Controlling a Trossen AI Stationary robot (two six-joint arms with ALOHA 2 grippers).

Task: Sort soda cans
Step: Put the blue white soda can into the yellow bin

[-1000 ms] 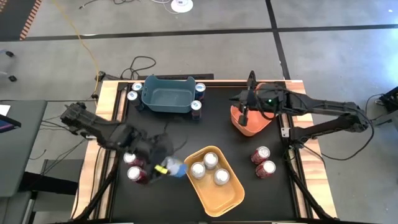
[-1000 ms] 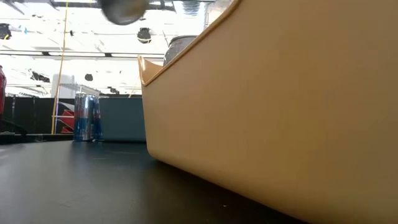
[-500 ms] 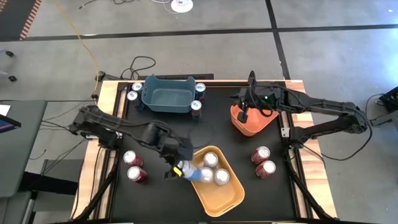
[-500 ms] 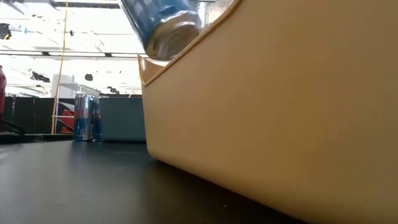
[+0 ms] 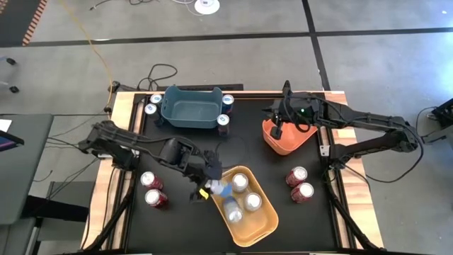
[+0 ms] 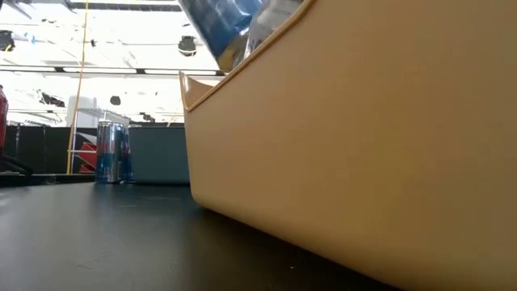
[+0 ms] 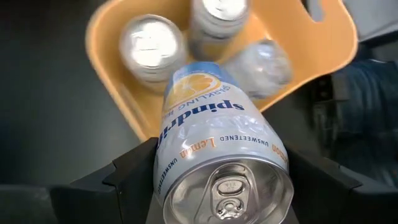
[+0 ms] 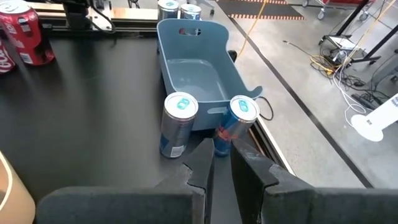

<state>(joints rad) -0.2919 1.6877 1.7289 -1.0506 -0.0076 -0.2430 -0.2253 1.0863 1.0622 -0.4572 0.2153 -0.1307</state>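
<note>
While the left gripper [image 5: 210,185] hangs over the yellow-orange plastic bin's [image 5: 260,227] rim, its jaws stand wide, clamping a pale blue lemon soda can [image 7: 214,146] tilted above three silver-topped cans [image 5: 241,200] inside. Over the orange bin [image 5: 287,145], the right gripper [image 5: 279,131] has its jaws nearly closed, empty.

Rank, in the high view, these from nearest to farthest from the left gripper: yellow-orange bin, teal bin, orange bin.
From the left gripper:
1. Yellow-orange bin, directly beside it, front centre.
2. Teal bin, at the table's back, left side.
3. Orange bin, under the right arm.
</note>
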